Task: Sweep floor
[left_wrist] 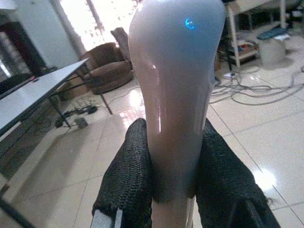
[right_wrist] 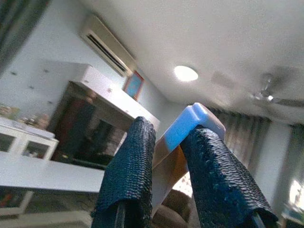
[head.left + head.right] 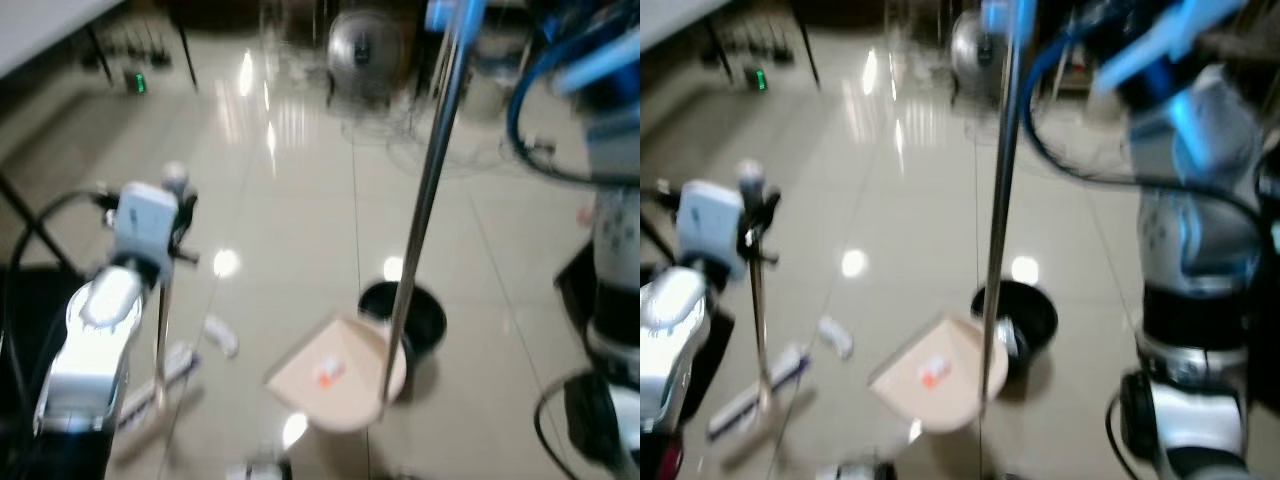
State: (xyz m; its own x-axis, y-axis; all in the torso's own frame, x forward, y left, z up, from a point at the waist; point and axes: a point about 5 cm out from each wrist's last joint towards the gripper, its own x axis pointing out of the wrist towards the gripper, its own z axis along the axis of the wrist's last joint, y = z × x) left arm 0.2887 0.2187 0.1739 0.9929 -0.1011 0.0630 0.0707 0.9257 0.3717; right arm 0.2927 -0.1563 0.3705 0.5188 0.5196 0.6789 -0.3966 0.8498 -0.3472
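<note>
My left gripper [image 1: 173,129] is shut on the pale rounded top of the broom handle [image 3: 161,330], which runs down to the broom head [image 3: 150,395] on the tiles at the lower left. My right gripper [image 2: 171,135] is shut on the blue-capped top of the dustpan's long metal pole [image 3: 425,200]. The beige dustpan [image 3: 335,375] is held up off the floor in the middle, with a small orange scrap [image 3: 327,375] on it. A white scrap [image 3: 222,335] lies on the floor between the broom head and the dustpan.
A black bin [image 3: 418,315] stands right behind the dustpan. A fan [image 3: 362,45] and loose cables [image 3: 430,150] are at the back, and a table [image 3: 40,30] with dark legs at the far left. Glossy tiles reflect the lamps.
</note>
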